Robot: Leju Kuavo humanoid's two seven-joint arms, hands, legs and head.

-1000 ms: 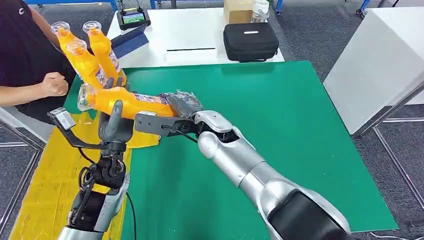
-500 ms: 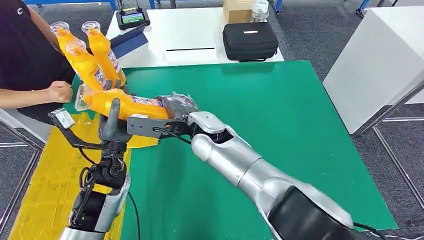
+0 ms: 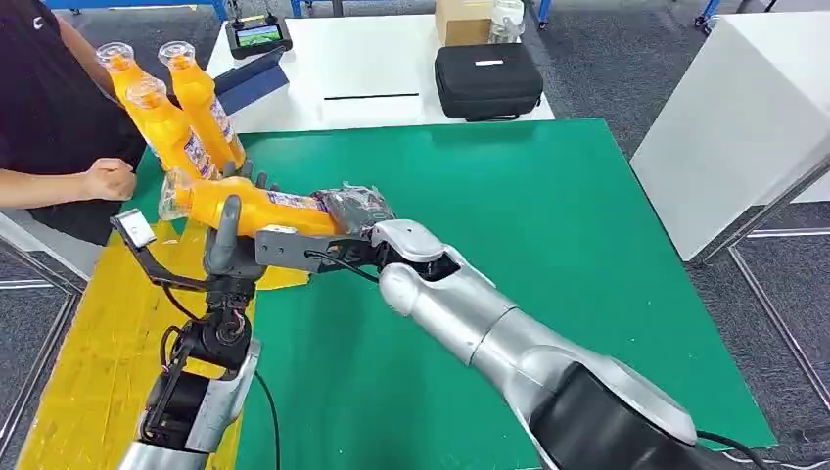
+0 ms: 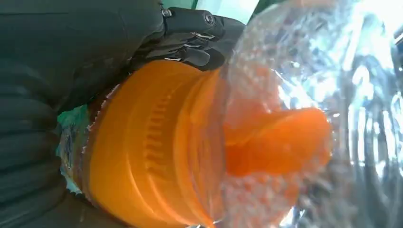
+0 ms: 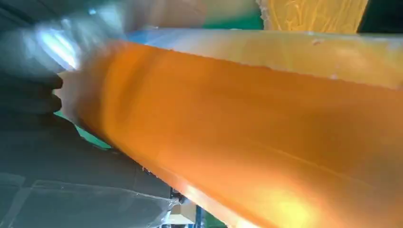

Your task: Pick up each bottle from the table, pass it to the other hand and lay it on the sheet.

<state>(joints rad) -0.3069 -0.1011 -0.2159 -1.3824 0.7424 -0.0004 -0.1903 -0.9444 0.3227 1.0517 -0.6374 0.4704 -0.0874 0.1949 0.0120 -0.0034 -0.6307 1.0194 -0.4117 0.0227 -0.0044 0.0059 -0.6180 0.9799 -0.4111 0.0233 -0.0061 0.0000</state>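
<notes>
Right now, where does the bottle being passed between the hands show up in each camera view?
Head view: the handover bottle lies sideways left of centre, the right hand at its base, the left hand under its neck.
Left wrist view: its neck and cap end fill the middle.
Right wrist view: its orange body runs across the picture.
Shared landmark: the yellow sheet.

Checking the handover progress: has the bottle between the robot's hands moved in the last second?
Yes, slightly. The bottle has shifted toward the right and a little down the picture; its clear cap now lies closer to the three bottles standing on the green mat.
</notes>
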